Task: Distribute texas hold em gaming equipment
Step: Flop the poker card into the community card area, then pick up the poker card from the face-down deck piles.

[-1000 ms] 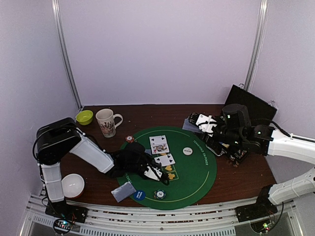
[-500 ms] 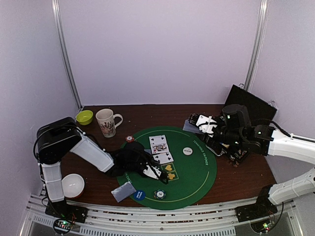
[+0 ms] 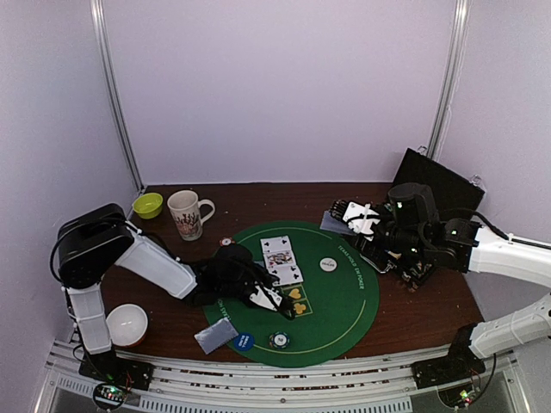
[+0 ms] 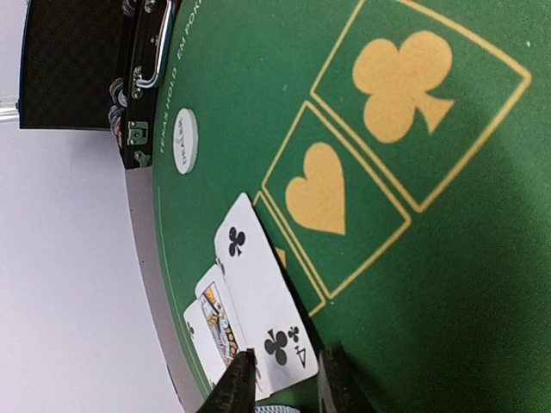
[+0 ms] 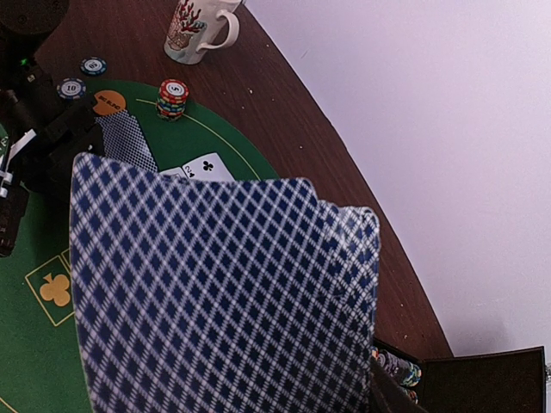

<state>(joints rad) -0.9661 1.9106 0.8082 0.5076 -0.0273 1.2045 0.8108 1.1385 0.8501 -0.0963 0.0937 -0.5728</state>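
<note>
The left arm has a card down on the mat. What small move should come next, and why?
Probably lift the left fingers straight up and clear. They stand parted over the four of clubs, which lies flat and face up on the green mat beside a face card, so it looks released. The deck, held on the right, offers the next card.
</note>
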